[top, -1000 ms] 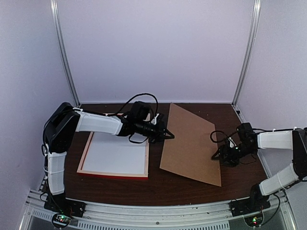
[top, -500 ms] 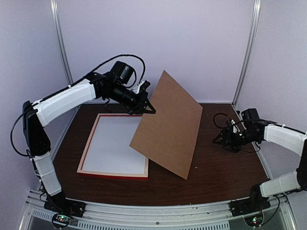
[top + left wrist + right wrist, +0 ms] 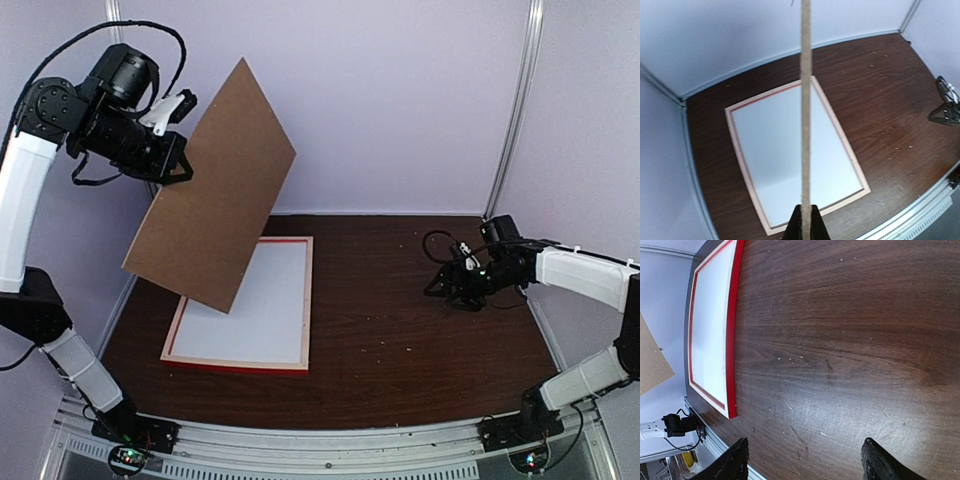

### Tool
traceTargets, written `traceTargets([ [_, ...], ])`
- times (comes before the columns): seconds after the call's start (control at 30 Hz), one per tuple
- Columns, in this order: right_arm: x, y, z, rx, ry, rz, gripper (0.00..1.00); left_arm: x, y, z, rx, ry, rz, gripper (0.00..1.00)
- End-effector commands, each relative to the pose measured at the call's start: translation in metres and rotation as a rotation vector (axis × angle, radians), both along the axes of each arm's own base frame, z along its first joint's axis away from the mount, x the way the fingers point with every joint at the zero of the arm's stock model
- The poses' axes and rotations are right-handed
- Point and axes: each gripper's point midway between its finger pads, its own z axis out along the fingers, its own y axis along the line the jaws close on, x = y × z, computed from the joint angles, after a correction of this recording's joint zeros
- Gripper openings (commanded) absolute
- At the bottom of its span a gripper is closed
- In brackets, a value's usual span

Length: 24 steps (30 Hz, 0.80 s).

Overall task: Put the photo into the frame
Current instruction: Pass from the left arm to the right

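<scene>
The frame (image 3: 306,310) lies flat at the table's left, pale wood back up, red outer edges showing. A white sheet (image 3: 262,310) fills its opening; no printed picture shows, so I cannot tell whether it is the photo. My left gripper (image 3: 172,160) is shut on the edge of the plain brown backing board (image 3: 215,190) and holds it high and tilted over the frame's left part. In the left wrist view the board's edge (image 3: 805,100) runs up from the gripper (image 3: 805,220), with the frame (image 3: 840,134) below. My right gripper (image 3: 440,290) is open and empty, low over the table's right side.
The right wrist view shows bare dark wood between the open gripper (image 3: 802,455) and the frame's red edge (image 3: 732,340), plus a corner of the board (image 3: 652,365). Metal posts (image 3: 515,110) stand at the back corners. A metal rail (image 3: 330,440) runs along the near edge.
My left arm has lifted the backing board from the table's middle, up and to the left, over the frame. My right gripper has shifted slightly toward the centre.
</scene>
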Motion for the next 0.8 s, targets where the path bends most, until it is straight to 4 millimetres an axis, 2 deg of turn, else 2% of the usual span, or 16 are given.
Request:
traceTargets([
  [0.0, 0.014, 0.019, 0.005, -0.023, -0.036, 0.012, 0.77, -0.007, 0.072, -0.008, 0.288, -0.037, 0.188, 0.0],
  [0.2, 0.014, 0.038, -0.004, -0.033, -0.021, 0.036, 0.76, -0.001, 0.08, -0.023, 0.362, -0.011, 0.243, 0.0],
  [0.4, 0.014, 0.046, -0.009, -0.037, -0.014, 0.044, 0.77, 0.01, 0.063, -0.057, 0.459, 0.065, 0.233, 0.0],
  [0.5, 0.015, 0.049, -0.008, -0.03, -0.015, 0.044, 0.76, 0.013, 0.05, -0.067, 0.483, 0.079, 0.217, 0.0],
  [0.63, 0.02, 0.06, 0.011, 0.005, -0.048, 0.044, 0.77, 0.018, 0.025, -0.079, 0.501, 0.094, 0.173, 0.0],
  [0.77, 0.029, 0.082, 0.051, 0.077, -0.12, 0.04, 0.77, 0.02, -0.004, -0.09, 0.51, 0.107, 0.117, 0.0],
])
